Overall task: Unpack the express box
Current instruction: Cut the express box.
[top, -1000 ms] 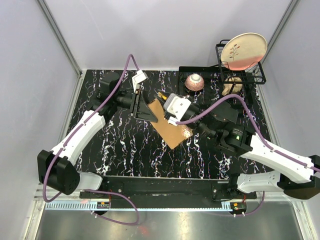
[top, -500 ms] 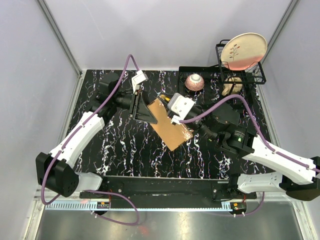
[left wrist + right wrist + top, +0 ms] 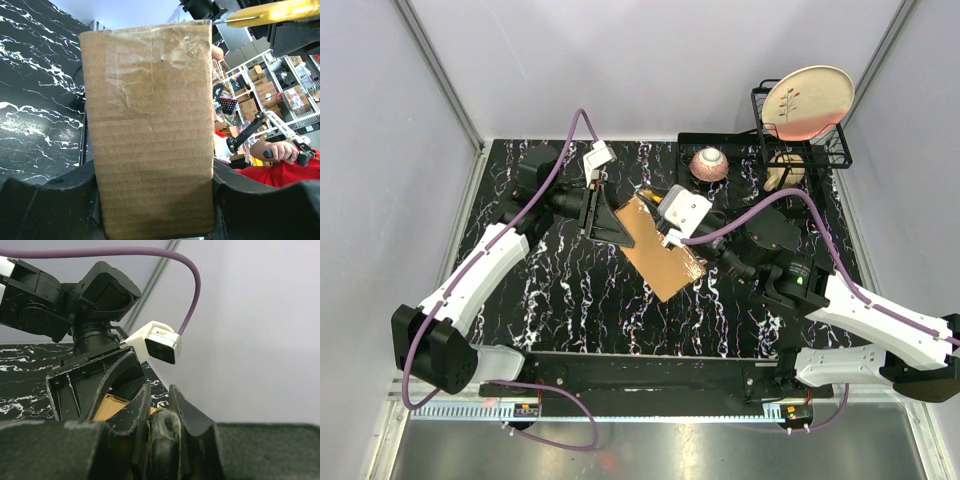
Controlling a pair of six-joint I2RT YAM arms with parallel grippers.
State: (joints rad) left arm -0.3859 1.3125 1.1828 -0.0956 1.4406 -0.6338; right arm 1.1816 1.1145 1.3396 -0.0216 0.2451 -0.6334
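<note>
The express box [image 3: 660, 255], plain brown cardboard with clear tape over its far end, is held off the black marbled table. My left gripper [image 3: 610, 218] is shut on its near end; in the left wrist view the box [image 3: 150, 125] fills the gap between the fingers [image 3: 227, 192]. My right gripper [image 3: 655, 205] is shut on a yellow utility knife [image 3: 645, 192] at the box's far taped end. The knife [image 3: 265, 11] points its blade at the top right corner. In the right wrist view the fingertips [image 3: 142, 397] clamp the knife handle [image 3: 162, 432], with a sliver of box [image 3: 111, 407] behind.
A wire dish rack [image 3: 825, 150] holding a pink-patterned plate [image 3: 807, 100] stands at the back right. A pink bowl [image 3: 708, 163] sits upside down beside it. Grey walls close in the table on three sides.
My right gripper with the knife has shifted slightly toward the far right along the box's taped end. The left gripper and box have barely moved.
</note>
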